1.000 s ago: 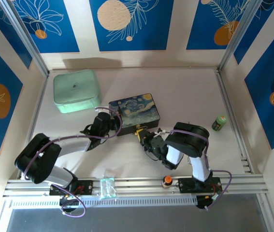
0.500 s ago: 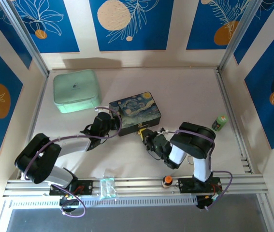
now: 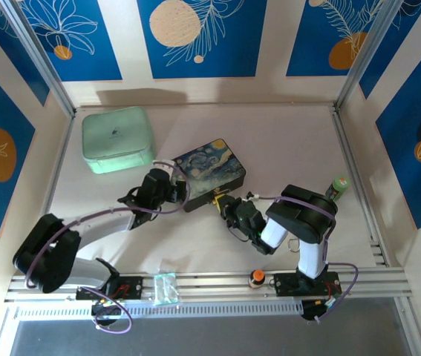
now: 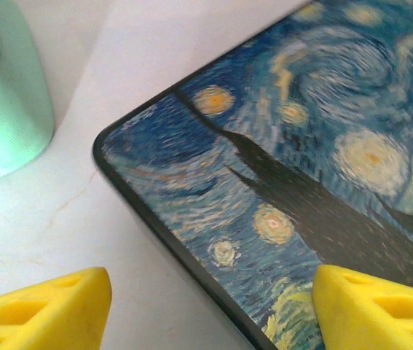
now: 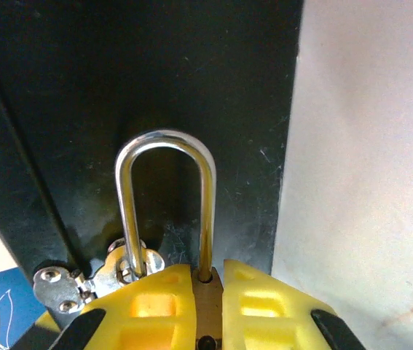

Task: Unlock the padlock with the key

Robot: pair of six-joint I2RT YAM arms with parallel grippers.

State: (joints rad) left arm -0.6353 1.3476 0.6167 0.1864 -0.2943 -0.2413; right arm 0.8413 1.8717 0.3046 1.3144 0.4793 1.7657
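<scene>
Pale worktop, blue leaf-print walls around it. Box sits mid-scene, set at an angle. Mint pouch far left, green bottle at right.

Padlock: hangs against the box's near side wall, at the hasp. Shackle is threaded through the hasp eye. Only one leg runs down into the body, so judged unlocked.

Right pincer: clamped on the brass body, one yellow pad on each side, with a thin strip of brass between them. Keyway end is hidden.

Left pincer: spread wide, nothing held, straddling the box's left corner. One finger is over the worktop, the other over the painted lid. Contact with the box: cannot tell.

Handling (judgement):
- Padlock is rigid metal, light and smooth, and probably slippery.
- Tethered by its shackle, it will pivot about the hasp if pushed.
- Best hold is across the body's flat faces, with the keyway end left free.
- Key is likely thin and easily dropped. Grip it by the head, blade clear.
- Box looks light enough to slide, so bracing it with the left pincer seems wise.
</scene>
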